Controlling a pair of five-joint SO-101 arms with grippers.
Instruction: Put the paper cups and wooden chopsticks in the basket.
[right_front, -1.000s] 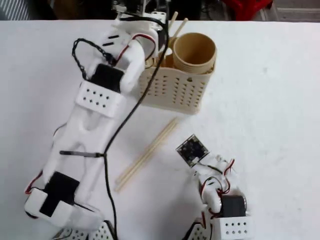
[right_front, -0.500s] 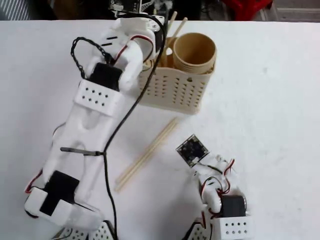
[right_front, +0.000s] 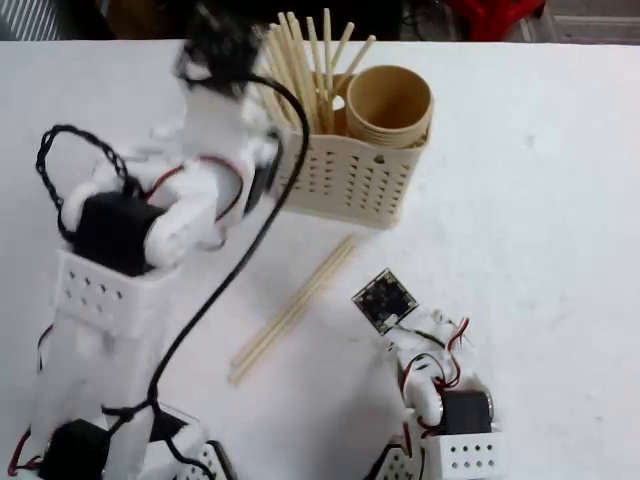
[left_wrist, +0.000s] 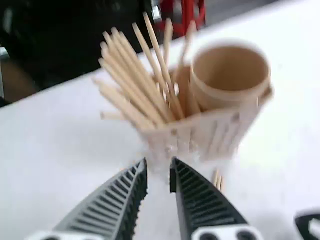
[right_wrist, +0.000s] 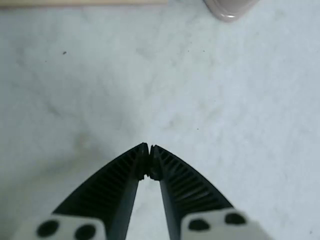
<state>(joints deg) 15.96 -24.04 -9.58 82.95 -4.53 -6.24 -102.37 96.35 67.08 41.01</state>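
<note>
Left arm (right_front: 130, 250) stands raised; left tool (left_wrist: 158, 176) narrowly parted, empty. Right tool (right_wrist: 149, 161) closed, tips touching.

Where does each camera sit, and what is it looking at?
High view: fixed above the table, looking down on the basket, loose chopsticks, left arm and right arm.
Left wrist view: on the left arm, looking past its slightly open left hand at the basket, standing chopsticks and paper cups.
Right wrist view: on the right arm, looking down past its shut right hand at the table.
Shared: high and left wrist views both show the basket holding the paper cups and standing chopsticks.
</note>
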